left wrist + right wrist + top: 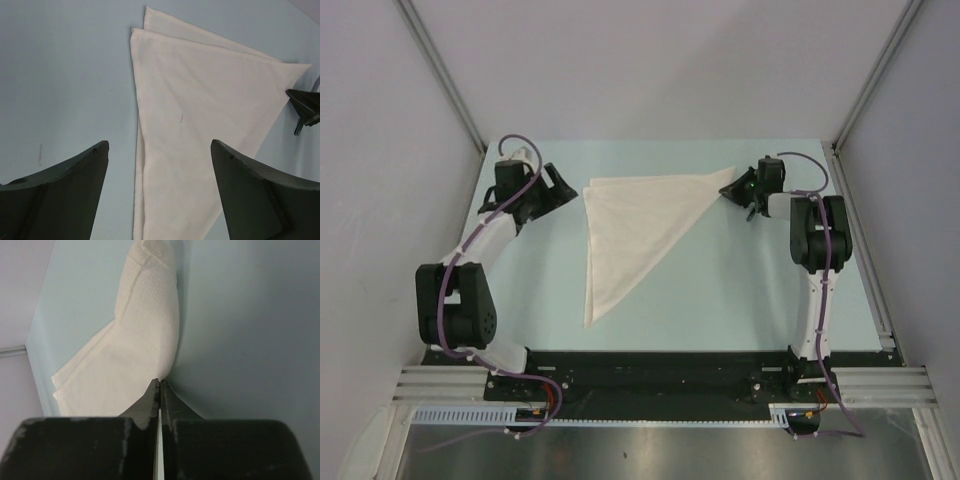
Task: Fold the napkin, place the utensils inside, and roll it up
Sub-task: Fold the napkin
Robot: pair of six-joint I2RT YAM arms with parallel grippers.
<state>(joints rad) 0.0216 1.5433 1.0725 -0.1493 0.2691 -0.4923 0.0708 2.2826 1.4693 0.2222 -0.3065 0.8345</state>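
The napkin (635, 225) lies folded into a cream triangle on the pale blue table, its long point toward the near edge. My right gripper (732, 190) is shut on the napkin's right corner. In the right wrist view its jaws (160, 382) are pressed together on the cloth (142, 335), which rises in a ridge toward them. My left gripper (560, 190) is open and empty just left of the napkin's far left corner. In the left wrist view its fingers (157, 145) straddle the napkin's left edge (200, 110) from above. The right gripper also shows there (304, 106). A utensil is partly in view beneath the right gripper.
Grey walls with aluminium rails (445, 75) close in the table at the left, right and back. The black base rail (650, 365) runs along the near edge. Bare table surface (740, 290) lies to the right of the napkin's long point.
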